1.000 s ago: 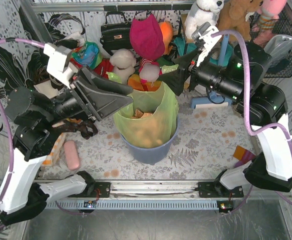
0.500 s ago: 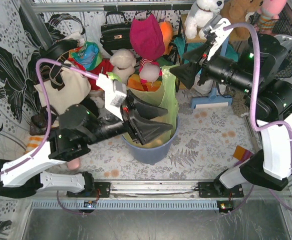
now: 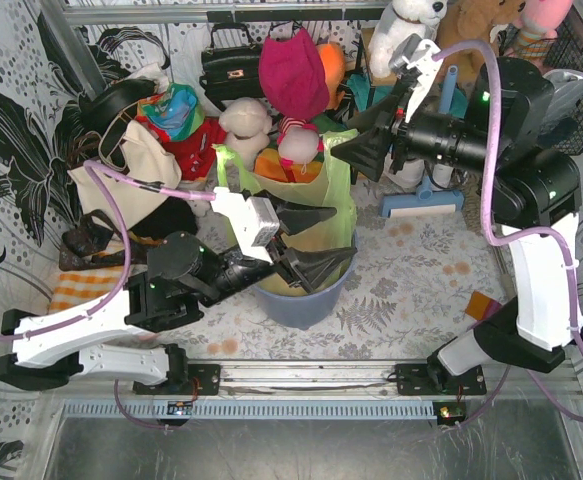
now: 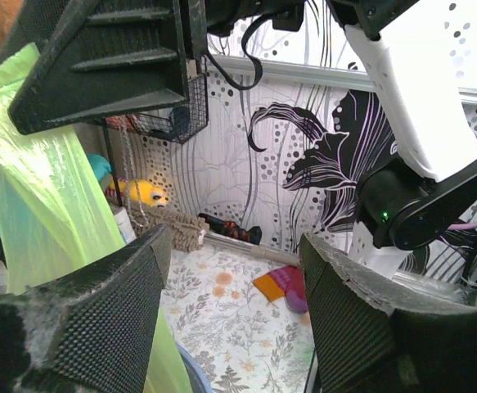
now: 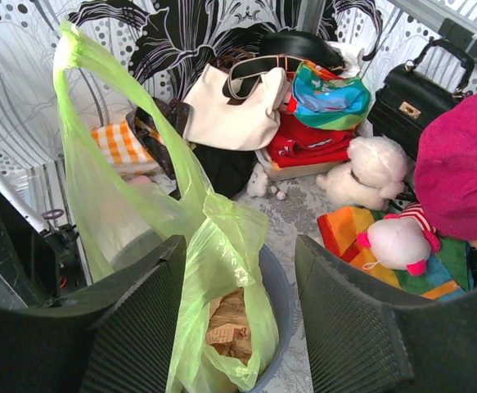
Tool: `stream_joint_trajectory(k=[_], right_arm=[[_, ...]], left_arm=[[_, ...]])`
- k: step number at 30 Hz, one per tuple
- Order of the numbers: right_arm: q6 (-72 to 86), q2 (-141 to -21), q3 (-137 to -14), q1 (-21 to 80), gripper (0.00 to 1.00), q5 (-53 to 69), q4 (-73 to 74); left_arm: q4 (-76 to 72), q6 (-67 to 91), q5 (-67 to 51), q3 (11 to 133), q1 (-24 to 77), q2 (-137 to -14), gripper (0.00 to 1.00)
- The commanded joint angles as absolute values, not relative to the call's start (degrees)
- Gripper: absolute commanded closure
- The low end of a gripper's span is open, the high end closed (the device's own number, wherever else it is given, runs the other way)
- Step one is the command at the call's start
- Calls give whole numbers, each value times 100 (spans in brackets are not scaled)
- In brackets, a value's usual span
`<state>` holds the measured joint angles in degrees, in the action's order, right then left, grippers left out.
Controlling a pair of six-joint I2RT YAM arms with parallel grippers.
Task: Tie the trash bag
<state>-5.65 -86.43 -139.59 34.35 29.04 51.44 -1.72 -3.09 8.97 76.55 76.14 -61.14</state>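
Observation:
The trash bag (image 3: pixel 316 195) is thin light-green plastic in a round blue-grey bin (image 3: pixel 311 300), with crumpled brown paper (image 5: pixel 231 323) inside. Two corners of the bag stand up, one at the far left (image 3: pixel 221 155) and one at the right (image 3: pixel 341 140). My left gripper (image 3: pixel 343 233) is open and empty over the bin's near right side, with the bag beside its left finger (image 4: pixel 83 319). My right gripper (image 3: pixel 356 138) is open above the bag's right corner. In the right wrist view the bag (image 5: pixel 222 262) shows between its spread fingers (image 5: pixel 132 327). I cannot tell if it touches the bag.
A cream tote bag (image 3: pixel 136 165), a black handbag (image 3: pixel 233 65), plush toys (image 3: pixel 246 120) and a pink hat (image 3: pixel 293 70) crowd the back. A blue brush (image 3: pixel 421 205) lies at the right. An orange-pink cloth (image 3: pixel 481 305) lies at the front right and a checkered cloth (image 3: pixel 76 290) at the left.
My left arm has swung from the left side down and across to the bin, and its gripper now sits open over the bag. My right gripper has shifted only slightly.

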Motion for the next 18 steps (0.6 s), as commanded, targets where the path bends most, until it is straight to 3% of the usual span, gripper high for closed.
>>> stream_joint_trajectory(k=[1, 18], right_arm=[[-701, -8726, -13978, 3393, 46, 3164, 4962], [-492, -8702, -13733, 3390, 69, 3177, 4398]], left_arm=[[-851, -639, 1150, 7542, 7639, -5943, 27], [-1403, -1030, 1808, 7062, 7616, -5735, 23]])
